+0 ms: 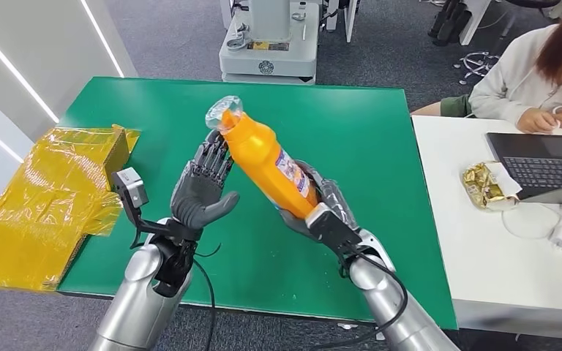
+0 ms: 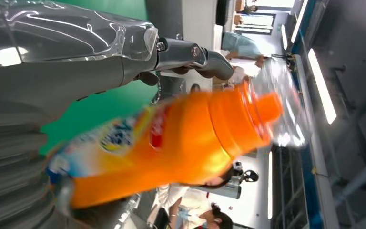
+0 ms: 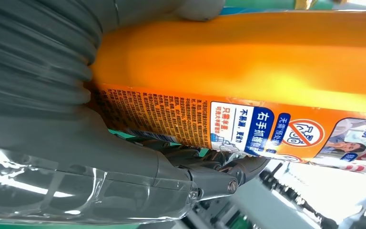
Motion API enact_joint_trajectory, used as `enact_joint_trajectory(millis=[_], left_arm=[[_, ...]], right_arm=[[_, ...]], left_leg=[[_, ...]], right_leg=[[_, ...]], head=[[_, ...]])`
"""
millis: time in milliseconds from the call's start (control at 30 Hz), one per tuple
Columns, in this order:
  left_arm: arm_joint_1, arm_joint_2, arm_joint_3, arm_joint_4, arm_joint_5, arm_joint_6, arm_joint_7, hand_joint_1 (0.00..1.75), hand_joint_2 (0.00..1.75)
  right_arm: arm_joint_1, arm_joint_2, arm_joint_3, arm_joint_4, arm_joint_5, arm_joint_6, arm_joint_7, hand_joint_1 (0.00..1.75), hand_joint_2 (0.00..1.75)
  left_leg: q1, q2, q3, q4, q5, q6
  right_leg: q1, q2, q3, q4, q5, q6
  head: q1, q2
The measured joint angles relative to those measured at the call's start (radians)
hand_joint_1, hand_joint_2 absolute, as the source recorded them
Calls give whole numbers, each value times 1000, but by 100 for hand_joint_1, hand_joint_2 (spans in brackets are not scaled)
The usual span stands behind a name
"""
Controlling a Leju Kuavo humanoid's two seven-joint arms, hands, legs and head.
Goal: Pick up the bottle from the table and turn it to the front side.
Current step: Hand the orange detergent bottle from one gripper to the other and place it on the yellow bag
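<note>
Right hand [image 1: 320, 207] grips tilted bottle [image 1: 267, 155]; left hand [image 1: 203, 186] beside it.

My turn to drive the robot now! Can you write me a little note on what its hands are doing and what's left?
Right robot hand: grips the orange bottle at its lower end, lifted off the green table, tilted, clear cap toward the far side.
Left robot hand: open, beside the bottle's neck, holding nothing.
Done: bottle picked up.
Left: turn it until the front faces forward; the right wrist view shows fine-print label.

At frame centre the bottle [image 1: 269, 155] slants above the counter [image 1: 366, 131], between the left robot hand [image 1: 203, 186] and the right robot hand [image 1: 320, 207]; a laptop [image 1: 545, 162] lies far right.
</note>
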Motion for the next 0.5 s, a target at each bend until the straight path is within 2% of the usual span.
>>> enact_joint_trajectory(millis=[233, 500], left_arm=[[-35, -5, -4, 1, -13, 17, 1, 0, 175], [-61, 2, -3, 14, -56, 37, 12, 0, 175]], right_arm=[[-54, 64, 38, 73, 46, 8, 27, 175, 175], [-67, 90, 97, 106, 130, -12, 60, 175, 175]], left_leg=[[0, 0, -1, 0, 0, 0], [0, 0, -1, 0, 0, 0]], right_leg=[[0, 0, -1, 0, 0, 0], [0, 0, -1, 0, 0, 0]], head=[[0, 0], [0, 0]])
